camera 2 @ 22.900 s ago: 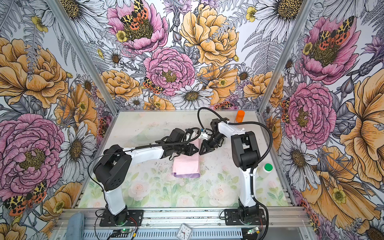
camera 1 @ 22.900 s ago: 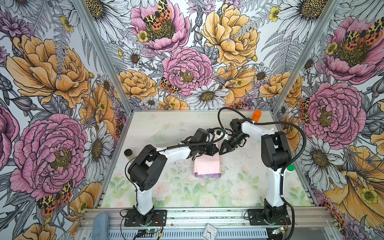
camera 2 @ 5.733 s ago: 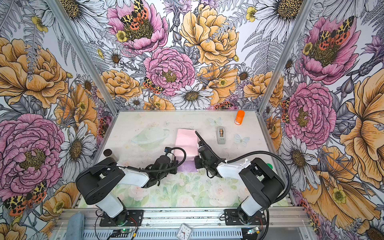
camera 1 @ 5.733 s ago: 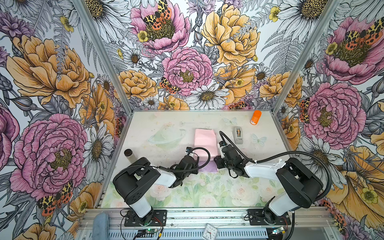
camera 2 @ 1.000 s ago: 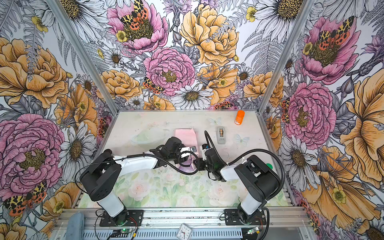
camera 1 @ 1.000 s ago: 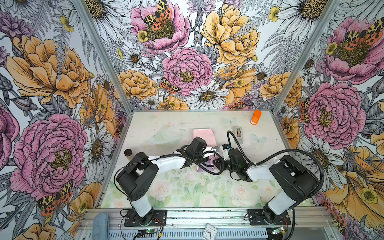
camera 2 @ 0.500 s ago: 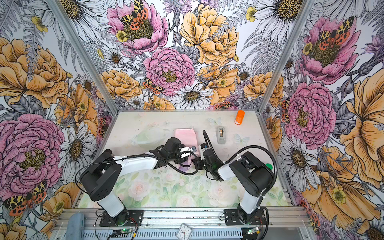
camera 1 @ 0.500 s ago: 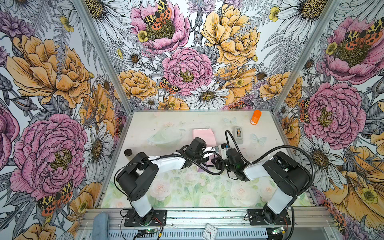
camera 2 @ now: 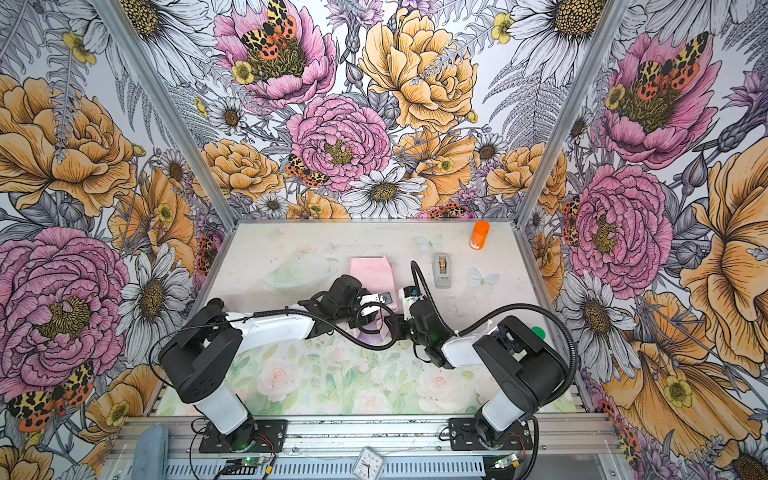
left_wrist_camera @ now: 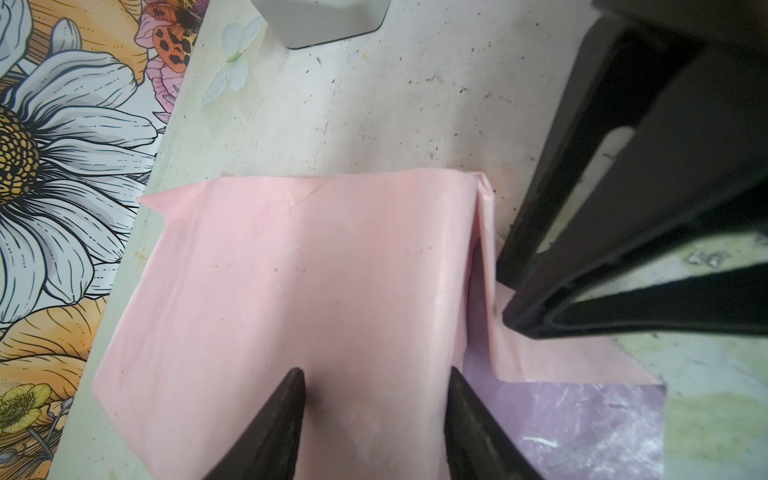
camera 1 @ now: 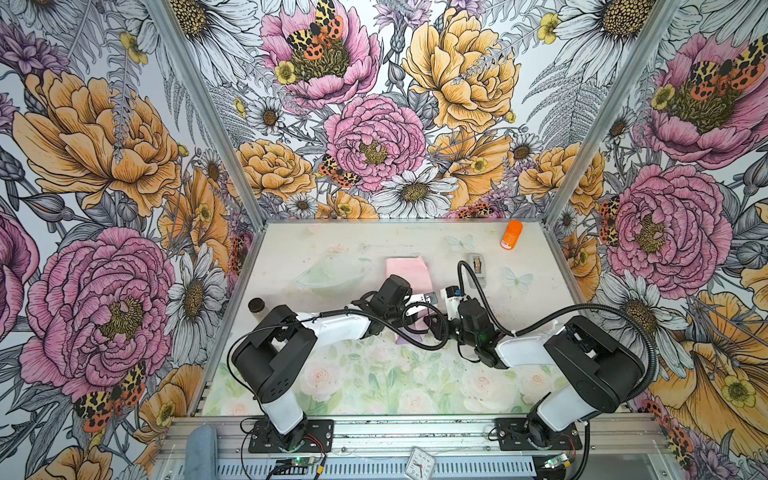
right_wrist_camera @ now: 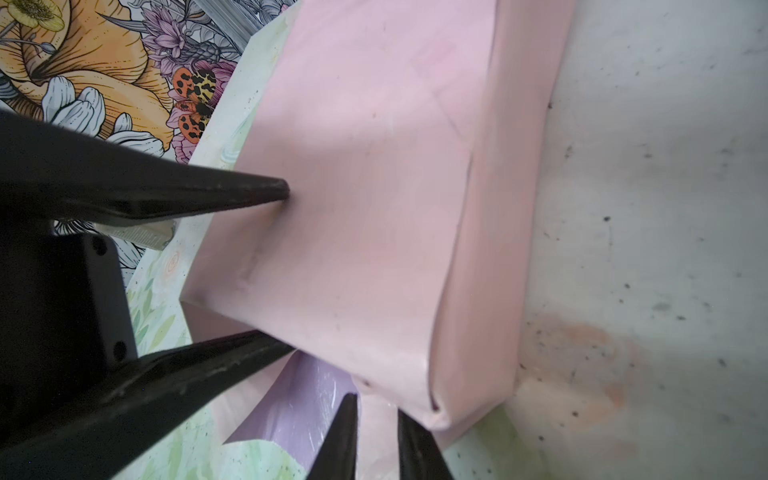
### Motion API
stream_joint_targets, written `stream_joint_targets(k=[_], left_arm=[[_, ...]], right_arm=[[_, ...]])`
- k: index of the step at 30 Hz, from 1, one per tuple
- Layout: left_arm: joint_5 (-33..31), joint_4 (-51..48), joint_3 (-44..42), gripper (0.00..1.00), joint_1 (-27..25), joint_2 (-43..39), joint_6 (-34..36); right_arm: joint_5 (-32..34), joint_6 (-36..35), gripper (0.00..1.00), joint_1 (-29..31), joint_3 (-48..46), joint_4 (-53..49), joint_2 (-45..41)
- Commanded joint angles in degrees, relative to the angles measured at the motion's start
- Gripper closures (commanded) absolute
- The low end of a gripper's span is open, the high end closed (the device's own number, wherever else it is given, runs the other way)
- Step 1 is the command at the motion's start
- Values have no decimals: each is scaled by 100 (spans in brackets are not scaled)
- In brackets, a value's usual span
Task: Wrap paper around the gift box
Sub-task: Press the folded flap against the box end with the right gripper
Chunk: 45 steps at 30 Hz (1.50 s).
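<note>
The paper [camera 1: 409,272] lies folded over a low block, pale pink side up. Its lilac face shows on a flap [left_wrist_camera: 582,424] at the near end. The gift box is hidden under the paper. My left gripper [left_wrist_camera: 376,395] is open, and its fingertips [right_wrist_camera: 266,191] rest on the pink top, one beside the near edge. My right gripper [right_wrist_camera: 374,419] is low at the near right corner. Its jaws are a narrow gap apart over the pink flap on the table. In both top views the two grippers [camera 1: 409,322] [camera 2: 392,326] meet at the near end of the paper.
A grey tape dispenser [camera 1: 478,268] sits just right of the paper, with an orange bottle [camera 1: 512,235] at the back right. A small dark cylinder [camera 1: 256,305] stands by the left wall and a green cap [camera 2: 538,332] by the right arm. My left arm's cable loops over the near flap.
My right gripper's jaws have narrowed a little at the near corner, and its arm has shifted slightly. The left gripper stays pressed on the paper.
</note>
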Motion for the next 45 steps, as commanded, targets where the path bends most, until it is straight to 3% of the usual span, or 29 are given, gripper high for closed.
stream_joint_targets(k=[1,10,14,20,26,33,36,39,42,45], left_arm=[[154,-188,-142,47,35,-85,-167],[220,-179,-103,47,20,-27,-202],[221,-180,-107,47,40,-44,-203],[238,-186,-106,47,37,-52,-218],[251,-170,-89,48,33,-51,-230],[262,-149,-83,48,40,-61,-265],[286,-143,-90,48,38,-108,-325],[335,18,-152,47,31,-269,-492],[414,220,-223,42,40,-563,-766],[397,380,-276,38,52,-875,-1150]], right_arm=[[39,45,83,64,203,143,269],[147,158,86,129,297,297,899],[252,291,80,182,250,666,870],[370,284,79,244,318,602,829],[534,343,89,251,362,9,1069],[36,359,94,424,144,-160,1066],[-156,290,94,580,64,-378,844],[-207,336,87,587,-184,-424,255],[-28,157,75,522,-173,-1239,-614],[173,-52,69,327,-42,-2105,-1466]])
